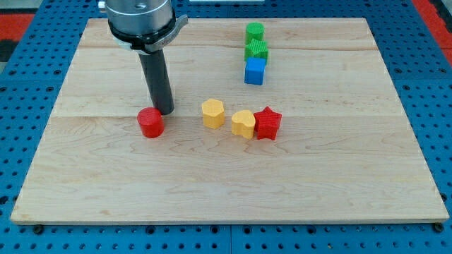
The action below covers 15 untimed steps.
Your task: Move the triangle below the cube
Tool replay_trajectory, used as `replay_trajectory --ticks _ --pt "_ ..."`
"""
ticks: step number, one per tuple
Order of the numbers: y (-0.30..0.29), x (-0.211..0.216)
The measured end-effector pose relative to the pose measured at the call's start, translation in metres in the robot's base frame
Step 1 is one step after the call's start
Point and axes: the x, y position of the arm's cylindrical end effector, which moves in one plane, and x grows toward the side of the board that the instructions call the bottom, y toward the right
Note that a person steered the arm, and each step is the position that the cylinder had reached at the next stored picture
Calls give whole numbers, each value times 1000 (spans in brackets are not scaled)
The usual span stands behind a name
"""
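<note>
My tip (164,111) rests on the board just right of and slightly above a red cylinder (150,122), touching or nearly touching it. A blue cube (255,71) sits at the upper right, at the bottom of a short column. I cannot make out any block as a triangle. A yellow hexagon block (212,113) lies right of my tip. Further right, a yellow heart-like block (243,123) touches a red star (268,123).
Two green blocks stand in a column right above the blue cube: a round one (255,32) on top and a ridged one (257,50) touching the cube. The wooden board (106,197) lies on a blue perforated table.
</note>
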Motion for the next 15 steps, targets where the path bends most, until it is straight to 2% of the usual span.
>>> replay_trajectory --ticks 1,2,3,4,6,12,15 --pt "-29 11" --pt "-65 -4" --pt "-66 -50" --pt "-38 -62" --pt "-40 -14" --pt "49 -40" --pt "52 -29"
